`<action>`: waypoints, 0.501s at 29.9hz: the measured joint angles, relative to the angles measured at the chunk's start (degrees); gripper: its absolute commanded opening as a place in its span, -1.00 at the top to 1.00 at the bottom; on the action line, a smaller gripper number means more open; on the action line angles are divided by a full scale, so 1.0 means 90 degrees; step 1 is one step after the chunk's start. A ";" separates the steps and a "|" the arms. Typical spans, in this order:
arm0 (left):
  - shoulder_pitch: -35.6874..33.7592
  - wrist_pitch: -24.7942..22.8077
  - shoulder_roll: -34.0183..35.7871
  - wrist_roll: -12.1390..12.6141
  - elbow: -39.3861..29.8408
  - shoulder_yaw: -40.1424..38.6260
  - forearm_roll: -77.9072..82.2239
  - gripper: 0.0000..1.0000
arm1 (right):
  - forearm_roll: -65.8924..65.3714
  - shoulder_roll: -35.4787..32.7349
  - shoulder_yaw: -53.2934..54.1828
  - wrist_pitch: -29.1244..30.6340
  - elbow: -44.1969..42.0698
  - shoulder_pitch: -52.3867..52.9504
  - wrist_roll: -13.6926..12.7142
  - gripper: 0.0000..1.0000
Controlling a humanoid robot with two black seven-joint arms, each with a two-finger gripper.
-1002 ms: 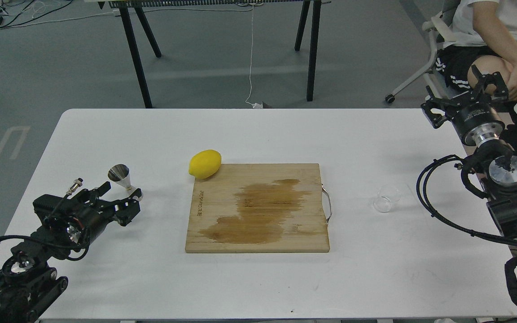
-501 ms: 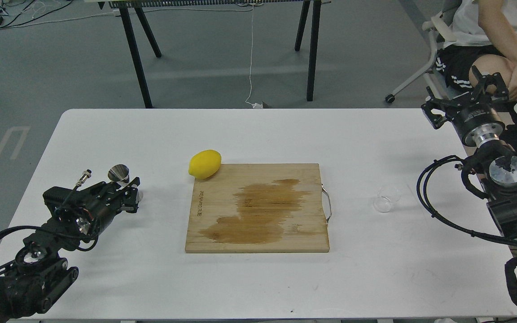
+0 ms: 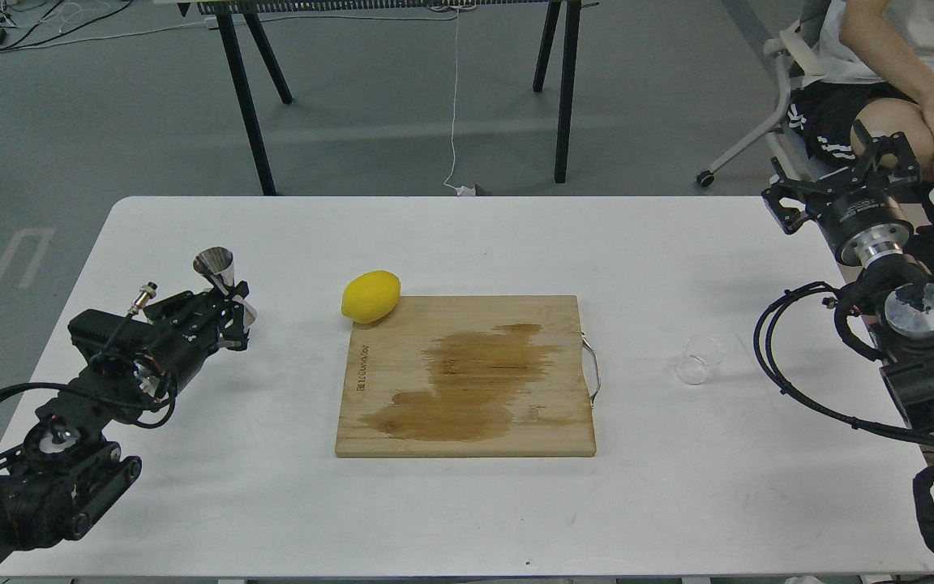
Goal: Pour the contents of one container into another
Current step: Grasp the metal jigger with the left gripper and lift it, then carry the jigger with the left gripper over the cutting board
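Note:
The shiny steel jigger (image 3: 216, 268) is at the left of the white table (image 3: 467, 243), with its upper cone showing above my left gripper (image 3: 233, 311). That gripper is shut on the jigger's lower half and holds it upright. The small clear glass cup (image 3: 698, 358) rests on the table to the right of the cutting board, with nothing touching it. My right gripper (image 3: 882, 148) hangs beyond the table's far right edge, well behind the cup. Its fingers are apart and empty.
A wooden cutting board (image 3: 467, 377) with a dark wet stain and a metal handle lies at mid-table. A yellow lemon (image 3: 370, 296) sits at its far left corner. A seated person (image 3: 905, 73) is at the back right, close to my right arm.
My left gripper moved forward around the jigger, shut on it, and now holds it slightly higher and farther back. The right arm and the cup stayed put.

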 measured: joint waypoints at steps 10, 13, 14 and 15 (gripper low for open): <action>-0.1118 -0.0587 0.0499 0.0402 -0.1929 0.0041 0.0530 0.96 | 0.0010 -0.0366 0.0025 0.0000 -0.0001 -0.0048 0.0000 -1.00; -0.1329 -0.0682 0.0253 0.0432 -0.1995 0.0045 0.0773 0.96 | 0.0010 -0.0402 0.0045 0.0000 0.0002 -0.0071 0.0000 -1.00; -0.1366 -0.0692 0.0089 0.0434 -0.2004 0.0051 0.0797 0.96 | 0.0010 -0.0415 0.0053 0.0000 0.0006 -0.0091 0.0000 -1.00; -0.1389 -0.0699 -0.0072 0.0433 -0.2008 0.0068 0.0809 0.96 | 0.0010 -0.0432 0.0059 0.0000 0.0009 -0.0104 0.0000 -1.00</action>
